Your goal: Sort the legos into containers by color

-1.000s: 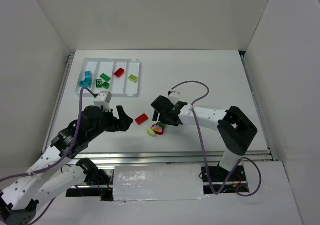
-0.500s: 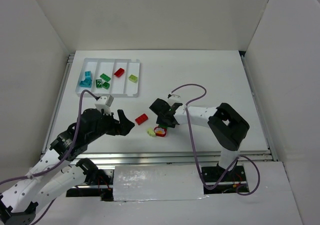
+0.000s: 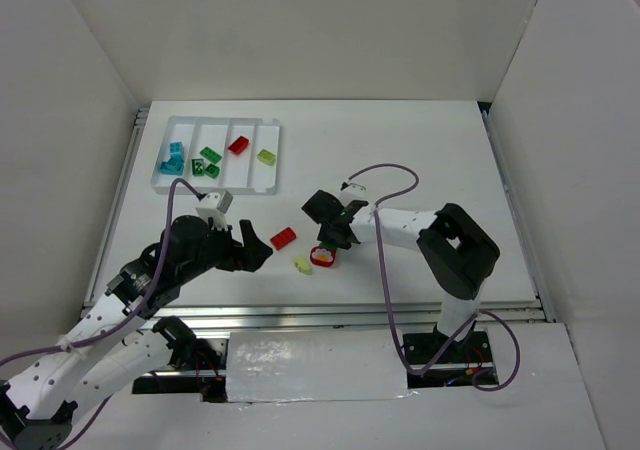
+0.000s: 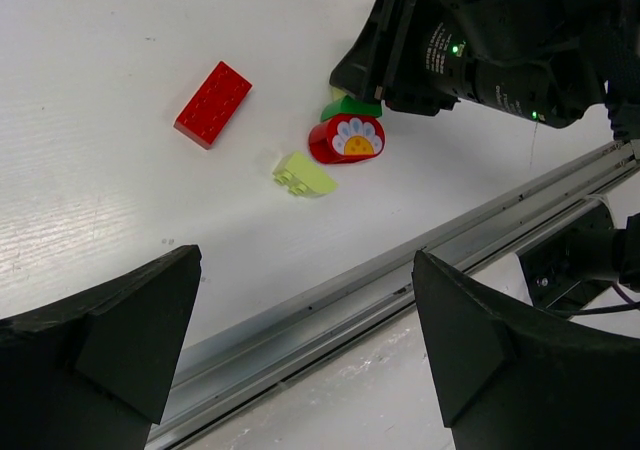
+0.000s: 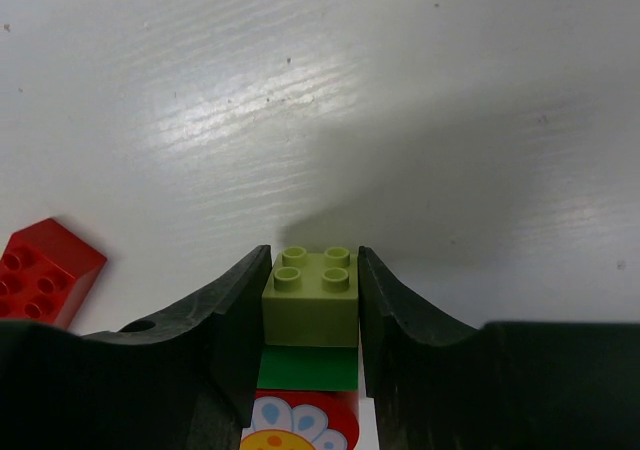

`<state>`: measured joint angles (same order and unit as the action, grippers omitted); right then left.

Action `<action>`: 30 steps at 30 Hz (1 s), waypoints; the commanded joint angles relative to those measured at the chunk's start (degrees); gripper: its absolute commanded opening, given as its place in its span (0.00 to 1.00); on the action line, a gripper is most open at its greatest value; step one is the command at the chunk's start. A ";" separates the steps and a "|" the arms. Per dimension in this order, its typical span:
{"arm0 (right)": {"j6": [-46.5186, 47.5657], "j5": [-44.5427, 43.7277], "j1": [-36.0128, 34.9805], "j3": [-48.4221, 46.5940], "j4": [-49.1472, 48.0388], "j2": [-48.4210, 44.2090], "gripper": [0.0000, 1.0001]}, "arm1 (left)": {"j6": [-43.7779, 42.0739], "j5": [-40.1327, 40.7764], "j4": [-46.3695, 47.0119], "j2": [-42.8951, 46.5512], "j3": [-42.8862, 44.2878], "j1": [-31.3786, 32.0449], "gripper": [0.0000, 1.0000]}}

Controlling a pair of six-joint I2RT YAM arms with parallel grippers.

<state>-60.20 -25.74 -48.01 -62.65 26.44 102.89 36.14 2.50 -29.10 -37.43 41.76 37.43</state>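
Left gripper (image 3: 256, 244) spread near loose red brick (image 4: 213, 103); right gripper (image 5: 310, 280) pinches yellow-green brick (image 5: 311, 305), apparently joined to green brick (image 5: 308, 368) and red flower piece (image 4: 346, 138), so risk is the stack lifting together, mis-sorting into far tray (image 3: 222, 121).

We see a red brick (image 4: 213, 103), a yellow-green wedge (image 4: 303, 175), a yellow-green square brick (image 5: 310, 295), and a red flower piece (image 4: 347, 139) with white petals and an orange centre. The white tray (image 3: 220, 120) holds teal bricks (image 3: 172, 158), green bricks (image 3: 208, 162), a red block (image 3: 238, 145) and, seemingly, a yellow-green block (image 3: 266, 156).
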 commanded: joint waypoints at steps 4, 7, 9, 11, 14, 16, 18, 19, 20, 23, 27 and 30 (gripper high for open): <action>-2.01 -4.84 0.99 -3.18 1.86 -3.91 0.00 | -0.37 -1.44 3.70 0.16 -0.45 0.28 1.00; -3.68 -5.64 0.99 -0.99 1.17 -8.38 0.00 | 0.51 -3.81 7.12 -0.01 -1.68 0.28 0.99; -4.65 -5.90 0.81 0.33 0.81 -11.21 0.00 | 1.38 -5.57 11.67 -0.45 -3.08 0.28 0.99; -5.88 -6.69 -0.06 2.18 0.46 -15.69 0.00 | 2.79 -8.12 17.02 -1.85 -4.48 0.28 1.00; -7.47 -8.01 -1.38 3.06 1.51 -20.44 0.00 | 4.99 -12.16 23.46 -5.19 -5.98 0.28 1.00; -8.35 -9.06 -2.35 3.50 1.87 -23.78 0.00 | 6.83 -14.62 29.18 -8.53 -6.42 0.28 1.00; -8.52 -9.07 -3.92 4.03 1.25 -26.76 0.00 | 8.06 -15.68 34.69 -12.03 -6.16 0.28 0.99; -8.44 -8.72 -4.28 4.12 0.90 -27.56 0.00 | 9.03 -16.90 36.38 -13.01 -6.07 0.36 1.00; -8.09 -8.54 -5.42 4.20 0.29 -28.79 0.00 | 9.64 -17.26 37.79 -14.76 -5.99 0.36 1.00; -8.08 -8.63 -7.44 3.25 0.89 -29.85 0.00 | 10.97 -18.67 42.98 -16.88 -5.46 0.36 0.99; -8.35 -9.86 -9.29 2.54 1.16 -30.73 0.00 | 11.23 -18.15 44.31 -19.78 -3.27 0.71 1.00; -8.61 -10.65 -10.17 2.45 0.72 -31.17 0.00 | 11.67 -19.64 45.45 -21.80 -2.91 0.71 0.97</action>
<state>-67.48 -32.88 -57.17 -59.13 27.14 73.87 46.76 -14.79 10.55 -57.91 36.45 37.78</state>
